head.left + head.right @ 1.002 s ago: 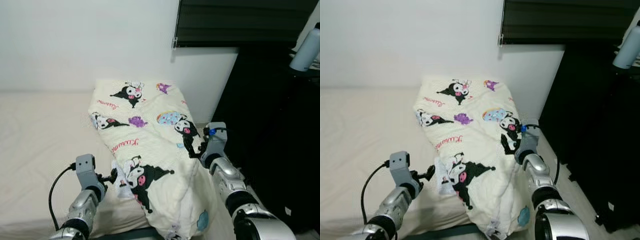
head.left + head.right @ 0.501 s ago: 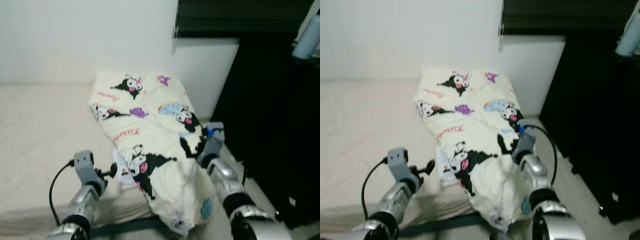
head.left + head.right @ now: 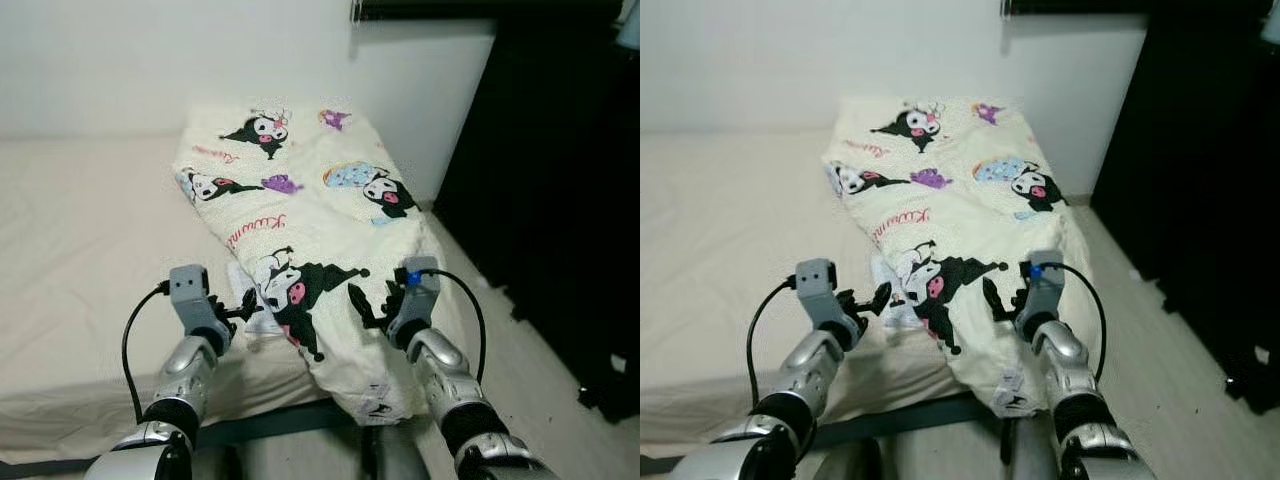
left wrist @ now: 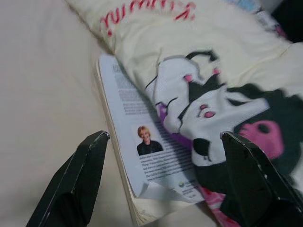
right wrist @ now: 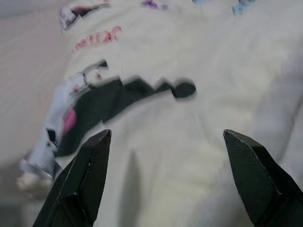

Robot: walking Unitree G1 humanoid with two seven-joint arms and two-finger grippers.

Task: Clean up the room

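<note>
- Cream-coloured blanket point(image 3: 310, 230) printed with black cartoon characters lies in a long heap on the bed point(image 3: 70, 260), running from the white wall point(image 3: 150, 60) down to the near edge, where its end hangs over the side.
- Left gripper point(image 3: 243, 303) hovers at the blanket's left flank, near the foot of the heap, fingers spread wide and holding nothing.
- In the left wrist view a book point(image 4: 142, 156) lies on the bare sheet between the two spread fingers point(image 4: 78, 184), back cover up with a small portrait photo and text; its far side is tucked under the blanket fold, its near corner is curled.
- Right gripper point(image 3: 367, 305) is over the blanket's right side, level with the left one, fingers likewise parted and empty; the wrist view shows blanket cloth between the fingertips point(image 5: 80, 179), somewhat blurred.
- Blanket's printed character point(image 3: 300, 290) sits between the two grippers.
- Left of the heap the sheet is bare and flat out to the picture's edge.
- Right of the bed a strip of pale floor point(image 3: 520, 350) runs alongside, bounded by dark furniture point(image 3: 560, 180) close by.
</note>
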